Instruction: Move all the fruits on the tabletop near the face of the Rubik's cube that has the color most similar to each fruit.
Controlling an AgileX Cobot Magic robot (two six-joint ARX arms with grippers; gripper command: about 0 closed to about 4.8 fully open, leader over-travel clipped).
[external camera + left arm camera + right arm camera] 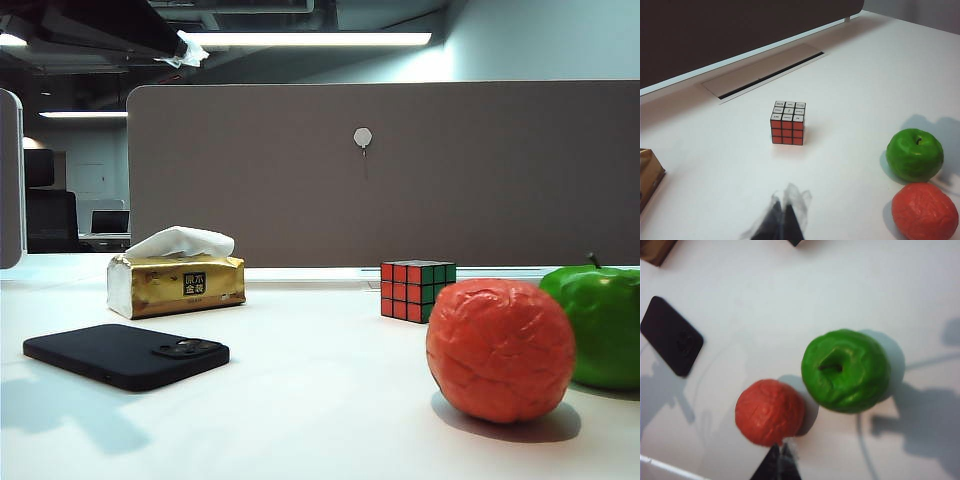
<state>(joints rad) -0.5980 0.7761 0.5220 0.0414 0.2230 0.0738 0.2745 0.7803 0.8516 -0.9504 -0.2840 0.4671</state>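
Rubik's cube (416, 290) sits mid-tabletop (320, 400) with bare white surface on all sides; green apple (600, 325) and wrinkled orange-red fruit (500, 350) lie just beside each other toward the right near edge, well apart from the cube. Black phone (127, 355) and gold tissue box (176, 283) occupy the left. Left gripper (784, 215) hangs above open table short of the cube, fingertips together; right gripper (780, 460) hangs off to the side of the orange-red fruit, tips likewise together.

Near right: orange-red fruit (500, 349), green apple (602, 325) just behind.
Centre far: Rubik's cube (416, 289).
Left: black phone (127, 355), gold tissue box (178, 282).
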